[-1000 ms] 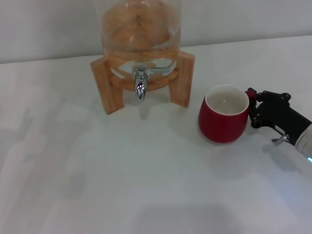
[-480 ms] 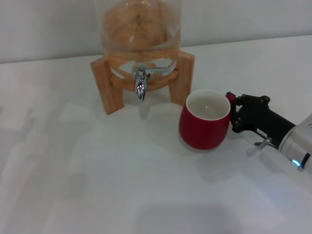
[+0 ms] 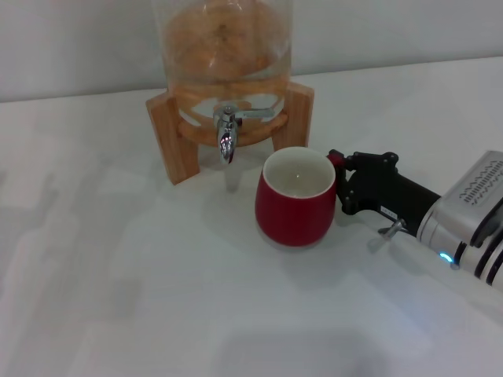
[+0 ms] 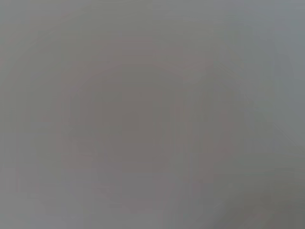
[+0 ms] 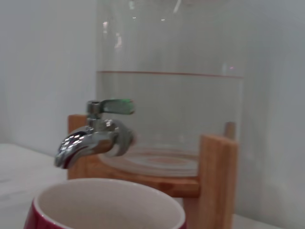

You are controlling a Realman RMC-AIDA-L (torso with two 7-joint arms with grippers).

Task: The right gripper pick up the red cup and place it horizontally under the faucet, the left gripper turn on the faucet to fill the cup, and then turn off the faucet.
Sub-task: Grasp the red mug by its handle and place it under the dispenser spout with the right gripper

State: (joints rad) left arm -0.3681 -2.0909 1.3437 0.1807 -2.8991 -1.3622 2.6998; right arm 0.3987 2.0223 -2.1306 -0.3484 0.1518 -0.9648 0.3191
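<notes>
The red cup [image 3: 295, 196] stands upright on the white table, white inside, just right of and in front of the faucet [image 3: 226, 135]. My right gripper [image 3: 339, 182] is shut on the cup's handle on its right side, with the boxy silver wrist and blue light trailing to the lower right. In the right wrist view the cup's rim [image 5: 109, 204] fills the bottom, and the chrome faucet [image 5: 93, 136] with its lever hangs above and beyond it. The left gripper is out of view; its wrist view shows only flat grey.
The faucet is mounted on a clear glass water jar [image 3: 224, 39] resting on a wooden stand [image 3: 169, 137] at the back of the table. The stand's right leg [image 3: 295, 126] is close behind the cup. A grey wall runs behind.
My right gripper has carried the cup leftward across the table, from the far right to a spot close to the faucet. The cup has stayed upright.
</notes>
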